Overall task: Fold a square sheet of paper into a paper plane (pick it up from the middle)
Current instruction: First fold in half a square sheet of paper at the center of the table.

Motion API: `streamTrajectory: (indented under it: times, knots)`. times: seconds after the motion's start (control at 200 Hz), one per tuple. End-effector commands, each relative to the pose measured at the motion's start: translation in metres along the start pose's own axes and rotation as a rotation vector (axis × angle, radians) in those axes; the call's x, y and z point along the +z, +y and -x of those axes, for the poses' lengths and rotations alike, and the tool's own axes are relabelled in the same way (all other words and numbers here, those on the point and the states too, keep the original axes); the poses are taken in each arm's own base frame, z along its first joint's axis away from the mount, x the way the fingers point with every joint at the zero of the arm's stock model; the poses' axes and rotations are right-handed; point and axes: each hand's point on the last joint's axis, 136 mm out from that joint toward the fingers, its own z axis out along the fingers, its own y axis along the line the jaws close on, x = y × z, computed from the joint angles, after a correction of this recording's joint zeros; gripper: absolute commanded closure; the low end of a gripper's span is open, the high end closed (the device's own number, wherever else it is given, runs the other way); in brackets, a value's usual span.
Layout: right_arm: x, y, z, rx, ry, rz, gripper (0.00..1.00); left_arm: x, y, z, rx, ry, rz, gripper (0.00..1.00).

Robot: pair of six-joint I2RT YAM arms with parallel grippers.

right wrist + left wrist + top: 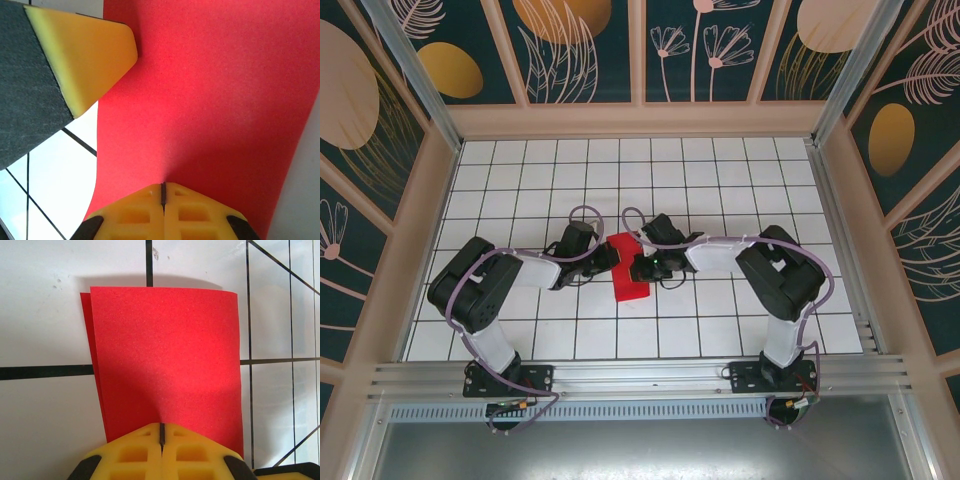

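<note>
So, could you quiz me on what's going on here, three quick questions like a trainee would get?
1. True or false: the paper lies as one single layer.
2. The jaws of the left gripper are: A wide open, B shut, C clamped around a cup.
3. Fill in: the tip of the right gripper sits over paper coloured ___.
Key: 1 false, two layers show at its edge; 2 B; 3 red.

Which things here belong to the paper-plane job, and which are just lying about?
In the job: red sheet of paper, folded into a strip; left gripper, shut, tip on the paper; right gripper, shut, tip on the paper.
Just surroundings: gridded table; patterned wall panels.
</note>
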Motion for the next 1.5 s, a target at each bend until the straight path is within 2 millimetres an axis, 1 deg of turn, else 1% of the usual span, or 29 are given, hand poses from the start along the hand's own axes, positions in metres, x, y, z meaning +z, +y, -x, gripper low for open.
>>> streamTrajectory:
  times: [0.0,0.115,0.255,0.32,0.365,0.41,0.525,0.585,0.64,0.681,0.806,0.936,1.121,1.256,1.386,1.496]
  knots:
    - [-0.005,-0.024,-0.034,0.025,0.09,-0.062,1.0,-0.013,0.124,-0.055,-0.083,0.109,0.463,1.0]
    - [-0.016,-0.026,-0.049,0.035,0.101,-0.036,1.0,-0.013,0.126,-0.057,-0.092,0.108,0.466,1.0]
    - [-0.026,-0.038,-0.077,0.067,0.139,-0.052,1.0,-0.01,0.126,-0.059,-0.098,0.116,0.46,1.0]
    - [-0.033,-0.045,-0.082,0.081,0.137,-0.064,1.0,-0.009,0.123,-0.058,-0.096,0.121,0.448,1.0]
    - [-0.039,-0.044,-0.074,0.084,0.114,-0.064,1.0,-0.008,0.119,-0.057,-0.09,0.125,0.434,1.0]
    - [-0.047,-0.038,-0.058,0.067,0.076,-0.063,1.0,-0.008,0.116,-0.055,-0.081,0.125,0.428,1.0]
    - [-0.071,-0.001,-0.003,-0.016,-0.072,-0.01,1.0,-0.009,0.111,-0.05,-0.07,0.12,0.42,1.0]
    - [-0.076,0.016,0.015,-0.043,-0.114,0.034,1.0,-0.01,0.109,-0.048,-0.069,0.118,0.417,1.0]
    - [-0.072,0.025,0.023,-0.051,-0.119,0.069,1.0,-0.01,0.108,-0.048,-0.07,0.119,0.414,1.0]
    - [-0.066,0.028,0.026,-0.051,-0.099,0.091,1.0,-0.01,0.107,-0.047,-0.068,0.119,0.41,1.0]
    - [-0.041,0.031,0.033,-0.051,-0.061,0.09,1.0,-0.01,0.107,-0.047,-0.067,0.124,0.418,1.0]
    - [-0.024,0.022,0.027,-0.025,-0.029,0.085,1.0,-0.01,0.108,-0.047,-0.076,0.126,0.428,1.0]
    - [-0.009,0.018,0.007,-0.018,0.033,0.106,1.0,-0.01,0.109,-0.048,-0.083,0.125,0.432,1.0]
    - [-0.004,0.016,-0.009,-0.021,0.075,0.12,1.0,-0.01,0.111,-0.048,-0.083,0.124,0.438,1.0]
    - [-0.002,0.001,-0.029,-0.011,0.117,0.082,1.0,-0.01,0.112,-0.049,-0.083,0.124,0.443,1.0]
    - [-0.006,-0.015,-0.046,0.002,0.138,0.036,1.0,-0.011,0.114,-0.049,-0.083,0.123,0.449,1.0]
